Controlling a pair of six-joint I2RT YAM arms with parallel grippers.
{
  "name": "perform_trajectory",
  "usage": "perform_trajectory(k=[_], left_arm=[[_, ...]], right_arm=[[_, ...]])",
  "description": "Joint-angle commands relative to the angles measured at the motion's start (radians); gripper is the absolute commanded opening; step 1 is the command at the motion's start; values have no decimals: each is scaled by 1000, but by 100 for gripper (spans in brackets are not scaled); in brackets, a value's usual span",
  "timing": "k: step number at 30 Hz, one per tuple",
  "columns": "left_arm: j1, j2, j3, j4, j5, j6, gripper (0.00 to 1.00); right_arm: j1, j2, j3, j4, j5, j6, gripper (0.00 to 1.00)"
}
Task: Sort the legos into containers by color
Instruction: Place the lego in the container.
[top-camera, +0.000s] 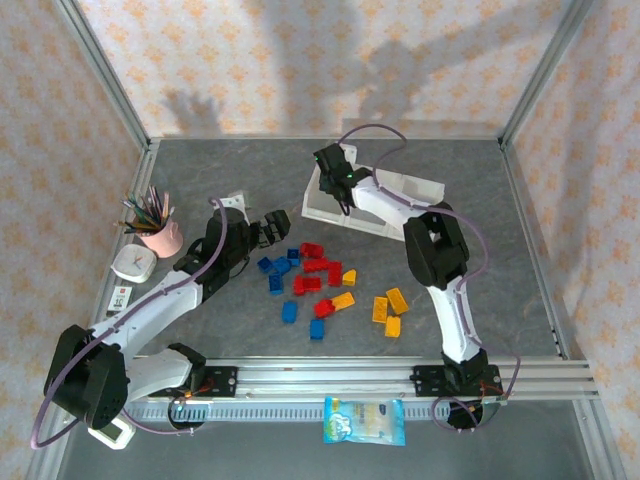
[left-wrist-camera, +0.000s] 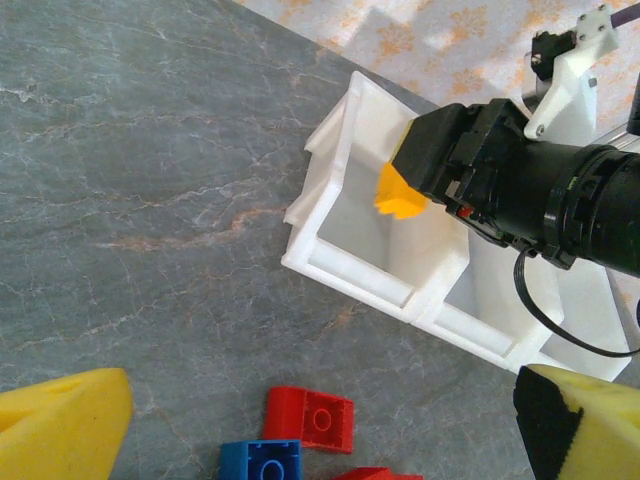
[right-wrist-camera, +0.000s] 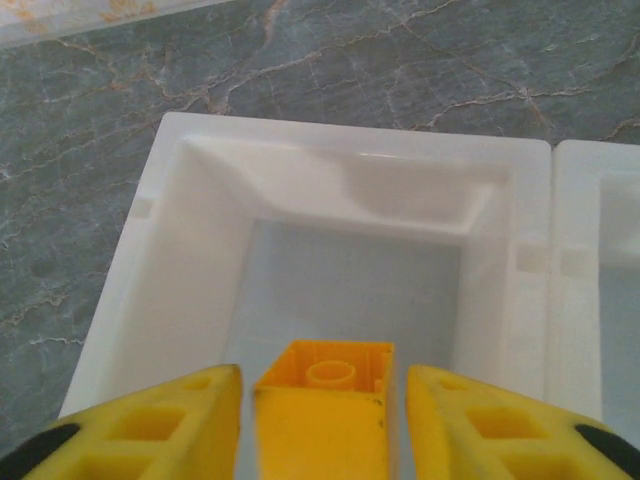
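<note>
Top external camera, from the near edge of the tabletop: a loose scatter of red, blue and orange legos lies in front of the two arm bases, not yet sorted. Just beyond the pile's left side hangs the left gripper. Its wrist view shows yellow fingers spread wide with nothing between them, above a red brick and a blue brick.

Farther back sits the white three-compartment tray, set at an angle. The right gripper hovers over its left end compartment. Seen from the right wrist, an orange brick sits between that gripper's fingers, which stand slightly parted, with a thin gap visible on each side of the brick. It looks let go rather than pinched, though its underside cannot be seen. The compartment floor beneath it appears bare, and the neighbouring compartment begins just to the right.

The risks lie in the drop. The brick could cling to one finger and ride back out when the arm lifts, or it could tip against a wall and bounce onto the tabletop or into the next compartment. The tray looks light, so a low finger catching its rim might shove it askew. With the left gripper waiting near the pile, a hasty return of the right arm could also crowd it.
</note>
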Motion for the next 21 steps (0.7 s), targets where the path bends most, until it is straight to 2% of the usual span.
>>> perform_trajectory(k=[1,7,13,21], left_arm=[[10,8,36,11,23,10,99],[8,-3,41,-14,51,10,99],[-12,-29,25,-49,74,44,99],[-94,-62,-7,-87,66,45,99]], right_arm=[[8,-40,21,-9,17,-44,51],[7,-162,-82,4,-28,-58,60],[31,-356,-310,4,-78,-31,67],[100,-580,-613,-47,-97,60,75]])
